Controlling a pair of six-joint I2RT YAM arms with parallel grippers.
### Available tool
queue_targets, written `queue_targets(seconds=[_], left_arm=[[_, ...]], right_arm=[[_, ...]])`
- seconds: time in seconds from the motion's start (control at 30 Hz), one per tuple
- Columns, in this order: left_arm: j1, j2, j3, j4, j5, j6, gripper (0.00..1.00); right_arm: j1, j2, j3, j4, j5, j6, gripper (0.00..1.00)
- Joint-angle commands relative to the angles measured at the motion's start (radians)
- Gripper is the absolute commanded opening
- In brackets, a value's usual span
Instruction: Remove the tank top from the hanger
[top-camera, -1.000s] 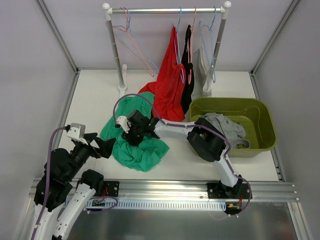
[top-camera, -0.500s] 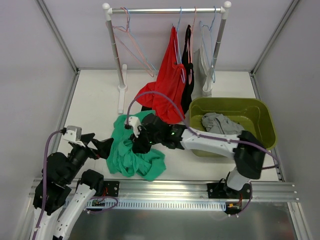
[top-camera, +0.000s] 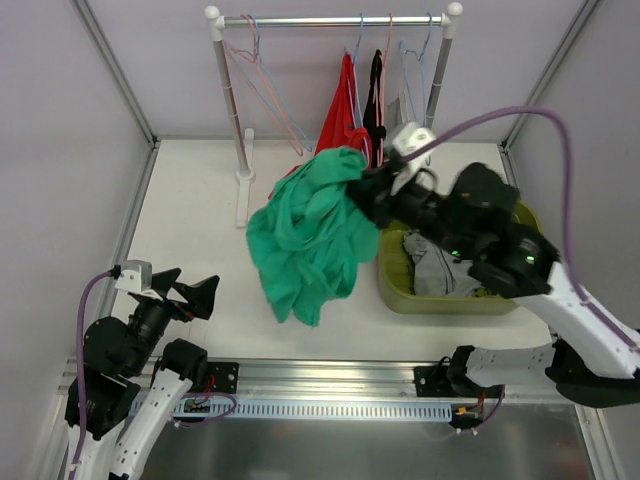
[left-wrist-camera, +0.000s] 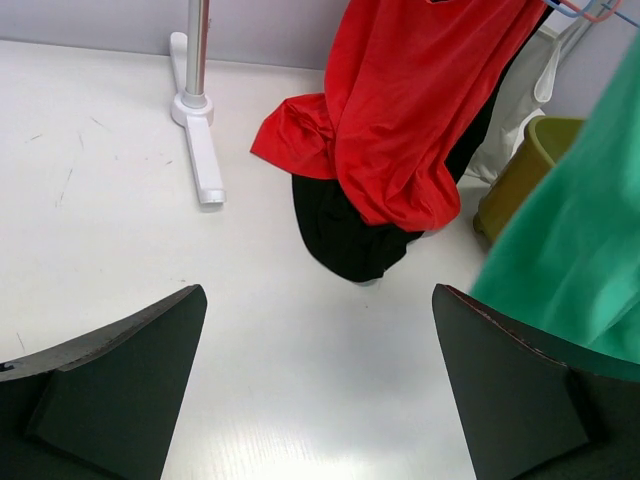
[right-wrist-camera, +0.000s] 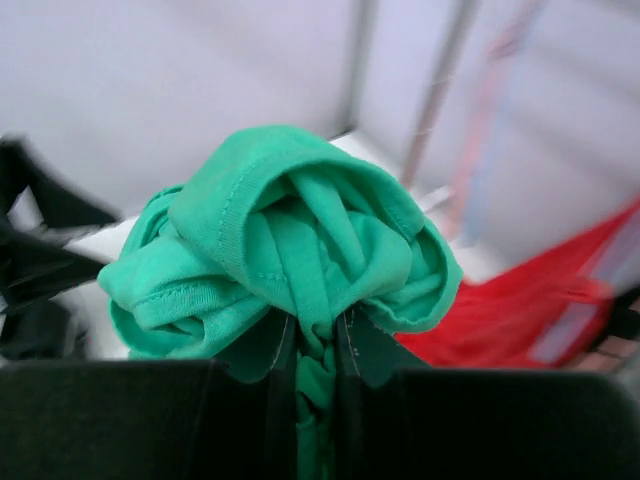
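My right gripper (top-camera: 362, 182) is shut on a green tank top (top-camera: 305, 235) and holds it high above the table, where it hangs free. In the right wrist view the green cloth (right-wrist-camera: 290, 240) bunches between the jaws of my right gripper (right-wrist-camera: 315, 350). A red tank top (top-camera: 338, 125) and a black one (top-camera: 373, 100) hang on hangers from the rail (top-camera: 330, 20). In the left wrist view both, the red one (left-wrist-camera: 410, 110) and the black one (left-wrist-camera: 345, 230), trail onto the table. My left gripper (top-camera: 185, 293) is open and empty at the near left; its fingers (left-wrist-camera: 110, 380) frame bare table.
A white garment rack with several empty wire hangers (top-camera: 262, 85) stands at the back, its foot (left-wrist-camera: 197, 140) on the table. An olive green bin (top-camera: 530, 230) at the right holds grey clothing (top-camera: 440, 265). A white garment (left-wrist-camera: 525, 85) hangs at the rack's right end.
My right arm has lifted the green tank top off the table and swung it up and to the right, toward the bin. My left arm has drawn back a little.
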Motion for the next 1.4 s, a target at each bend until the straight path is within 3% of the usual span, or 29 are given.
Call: queue_targets(seconds=[0.0, 0.27, 0.47, 0.57, 0.67, 0.93, 1.13, 1.23, 1.37], left_arm=[[0.007, -0.002, -0.004, 0.02, -0.019, -0.007, 0.99], [0.008, -0.002, -0.004, 0.02, -0.013, -0.007, 0.99], [0.008, -0.005, -0.005, 0.017, -0.019, -0.008, 0.99], [0.007, -0.004, -0.005, 0.018, -0.019, -0.008, 0.99], [0.008, -0.004, -0.005, 0.018, -0.018, -0.008, 0.99], [0.009, 0.012, -0.005, 0.02, -0.01, -0.005, 0.99], [0.007, 0.001, -0.007, 0.018, -0.018, -0.007, 0.99], [0.008, -0.002, -0.005, 0.018, -0.027, -0.011, 0.99], [0.008, -0.002, -0.004, 0.018, -0.064, -0.025, 0.99]], right_arm=[[-0.043, -0.126, 0.131, -0.105, 0.332, -0.155, 0.0], [-0.147, -0.277, 0.11, -0.155, 0.694, -0.301, 0.0], [-0.268, -0.309, -0.103, -0.157, 0.76, -0.247, 0.0], [-0.519, -0.295, -0.208, -0.165, 0.603, -0.125, 0.0], [-0.684, -0.277, -0.271, -0.188, 0.455, -0.028, 0.0], [-0.786, -0.147, -0.433, -0.113, 0.147, 0.159, 0.0], [-0.873, -0.086, -0.744, 0.203, -0.244, 0.418, 0.0], [-0.887, -0.052, -0.829, 0.295, -0.31, 0.478, 0.0], [-0.971, 0.011, -0.982, 0.638, -0.556, 0.74, 0.0]])
